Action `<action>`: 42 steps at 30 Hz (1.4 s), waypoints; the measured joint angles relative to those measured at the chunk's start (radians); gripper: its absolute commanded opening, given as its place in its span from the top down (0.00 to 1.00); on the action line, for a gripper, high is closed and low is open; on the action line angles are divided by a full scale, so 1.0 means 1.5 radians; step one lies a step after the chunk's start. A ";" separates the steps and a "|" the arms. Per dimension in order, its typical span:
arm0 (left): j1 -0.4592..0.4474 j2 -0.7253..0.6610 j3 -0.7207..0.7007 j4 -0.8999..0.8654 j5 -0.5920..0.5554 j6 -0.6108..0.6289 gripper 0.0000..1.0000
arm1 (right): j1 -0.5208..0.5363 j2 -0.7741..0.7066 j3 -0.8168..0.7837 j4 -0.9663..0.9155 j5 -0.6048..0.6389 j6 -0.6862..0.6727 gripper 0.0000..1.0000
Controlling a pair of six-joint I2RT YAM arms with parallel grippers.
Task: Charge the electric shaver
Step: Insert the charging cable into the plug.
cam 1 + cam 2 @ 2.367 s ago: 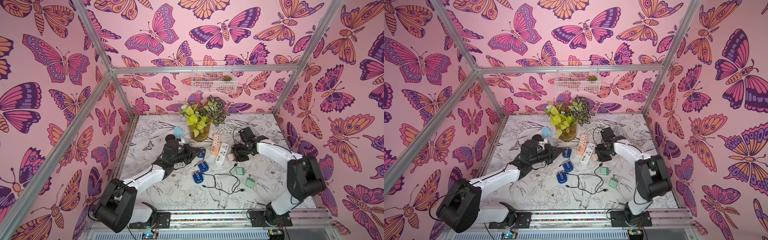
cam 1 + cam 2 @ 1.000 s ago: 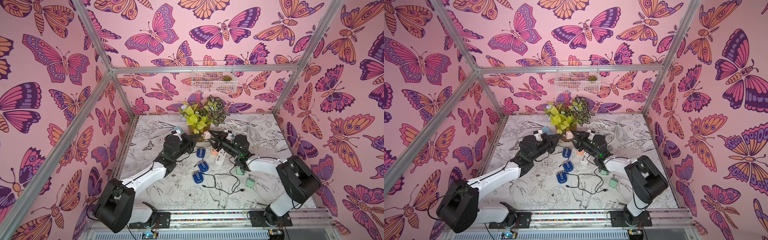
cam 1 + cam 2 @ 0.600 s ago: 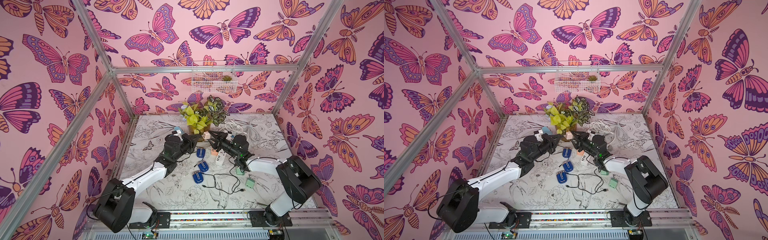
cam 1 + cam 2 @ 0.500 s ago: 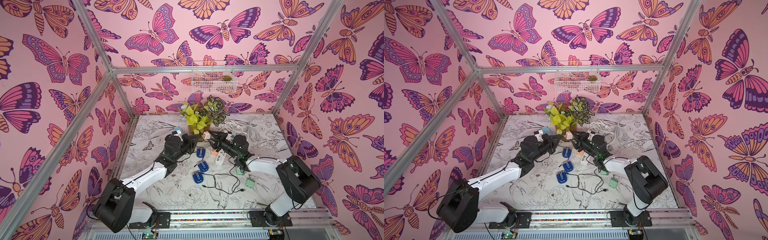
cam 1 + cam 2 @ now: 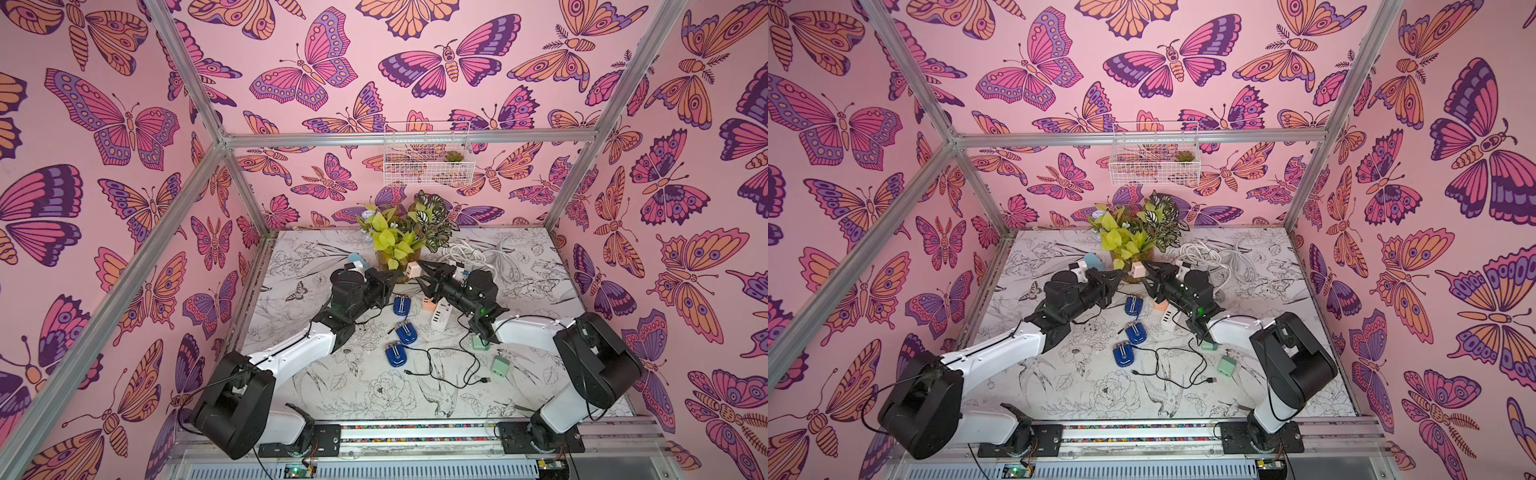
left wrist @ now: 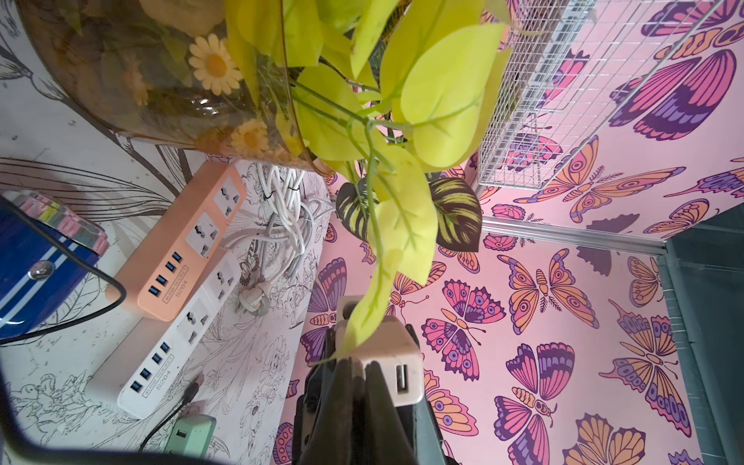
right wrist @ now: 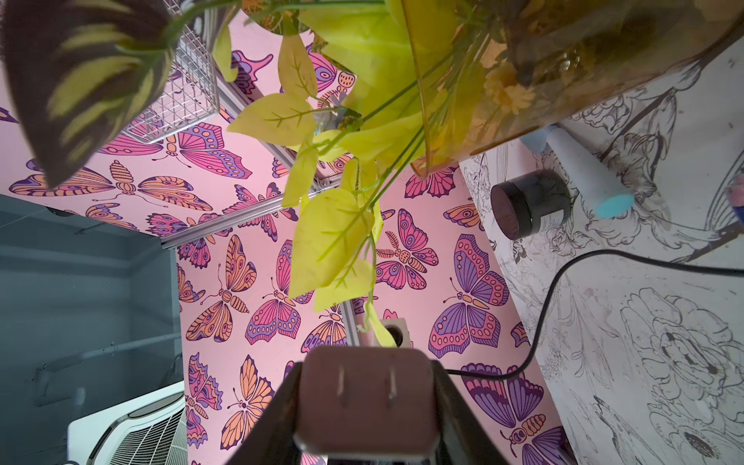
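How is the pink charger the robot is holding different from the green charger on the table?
Colour: the pink charger is pale pink, the green charger mint green.
Place: the pink charger hangs in the air by the leaves; the green charger lies on the table.
Grip: the right end effector holds the pink charger; nothing holds the green charger.
Both are small blocks with a USB port.

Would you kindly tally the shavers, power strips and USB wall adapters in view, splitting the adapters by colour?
Blue shavers: 3
Power strips: 2
Green adapters: 2
Cream adapter: 1
Total: 8
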 measured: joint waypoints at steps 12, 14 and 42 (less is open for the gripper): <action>-0.001 0.004 0.001 0.000 -0.002 0.000 1.00 | 0.000 0.001 0.000 0.000 0.002 0.000 1.00; -0.001 0.005 0.001 0.000 -0.003 0.000 1.00 | 0.000 0.003 0.000 0.000 0.003 0.000 1.00; -0.012 0.014 0.018 -0.037 -0.024 -0.014 1.00 | 0.010 0.006 0.014 -0.045 0.017 -0.028 1.00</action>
